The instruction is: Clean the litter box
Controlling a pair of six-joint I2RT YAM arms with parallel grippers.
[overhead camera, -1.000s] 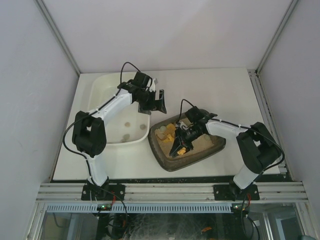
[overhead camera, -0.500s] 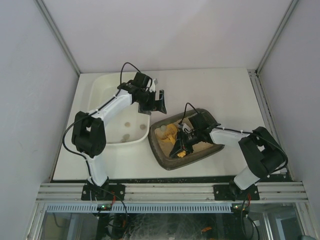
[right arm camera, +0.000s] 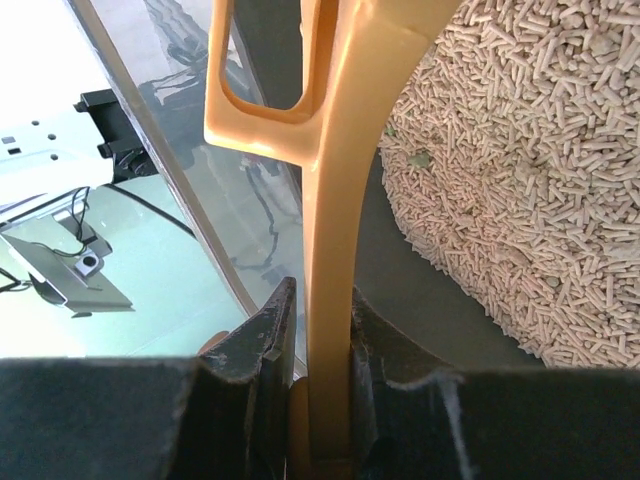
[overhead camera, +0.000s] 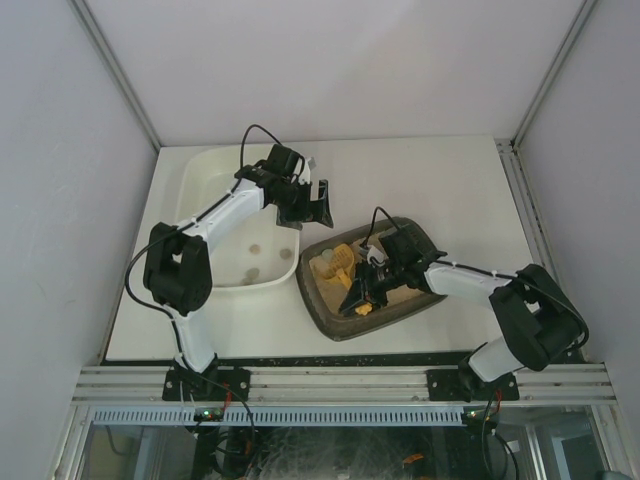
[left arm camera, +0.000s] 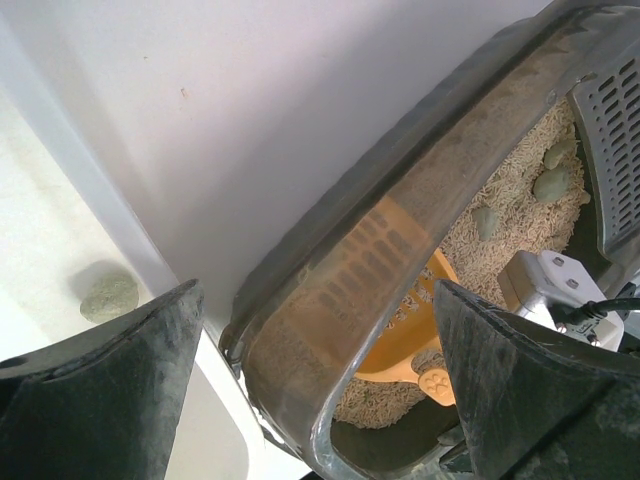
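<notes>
1. Litter box (overhead camera: 318, 310) placement first: you find the dark brown tray on the white table (overhead camera: 440, 180), near the front edge and turned at an angle to it. Its left side lies just beside the right wall of the white tub (overhead camera: 200, 178).
2. Look inside the box from the right wrist view. Beige pellet litter (right arm camera: 520, 170) is heaped on one side, and a strip of bare dark floor shows beside the heap.
3. Your right gripper (overhead camera: 362, 296) is down inside the box. Its jaws are clamped narrow on the handle of the yellow scoop (overhead camera: 342, 262), and the right wrist view shows the handle pinched between both fingers (right arm camera: 255, 350).
4. The scoop's head points toward the far left corner of the box and rests against the litter.
5. Your left gripper (overhead camera: 310, 205) hangs over the middle of the tub's right wall, just beyond the box's far rim. Its jaws stand wide apart and hold nothing.
6. From the left wrist view you can count three grey-green clumps (left arm camera: 550, 182) on the litter near the scoop's slotted end.
7. The tub holds a few small lumps (overhead camera: 254, 251) on its floor.
</notes>
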